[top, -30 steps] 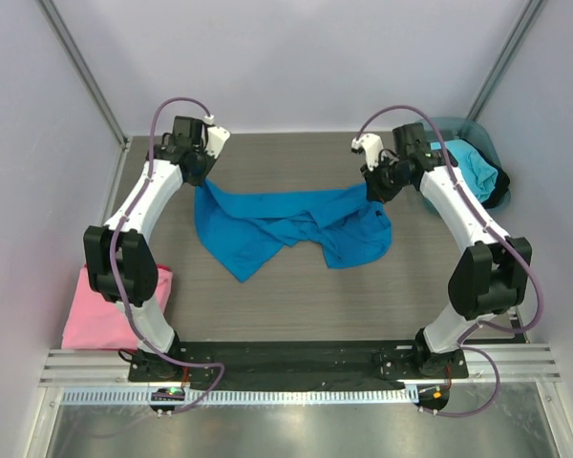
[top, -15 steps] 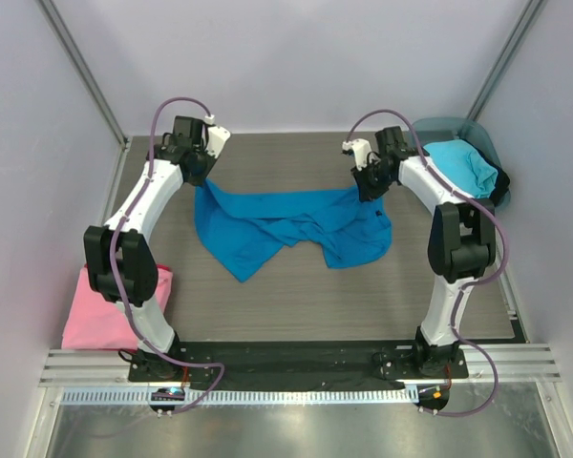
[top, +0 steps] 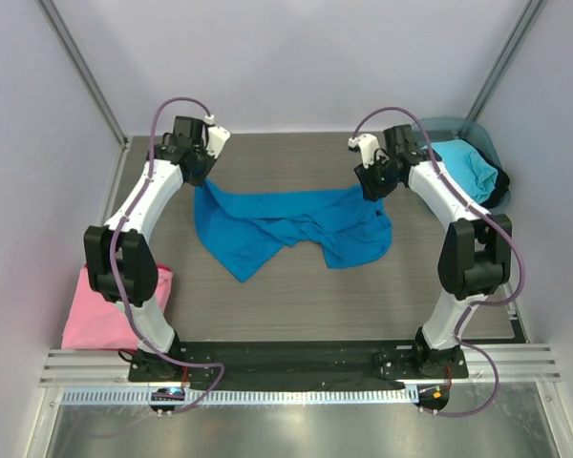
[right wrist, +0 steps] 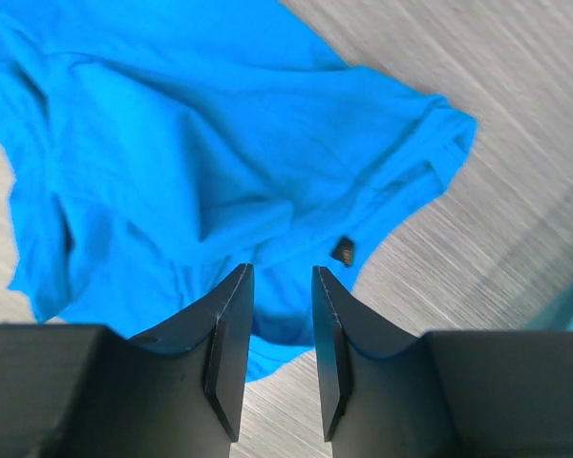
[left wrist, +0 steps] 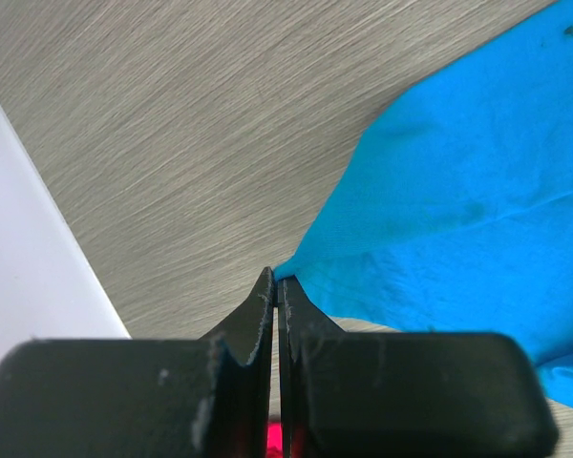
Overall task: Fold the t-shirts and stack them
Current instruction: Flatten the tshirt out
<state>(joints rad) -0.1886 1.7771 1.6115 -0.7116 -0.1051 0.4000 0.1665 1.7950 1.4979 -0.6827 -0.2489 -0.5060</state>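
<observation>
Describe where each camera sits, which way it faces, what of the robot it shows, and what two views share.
Top external: above and behind the robot, looking down on the table; left arm and right arm show whole, bases nearest.
Left wrist: on the left arm, looking past the left hand, shut on a corner of the blue t-shirt.
Right wrist: on the right arm, looking down through the open right hand at that shirt.
Shared: both wrist views show the blue t-shirt on the wood-grain table.
</observation>
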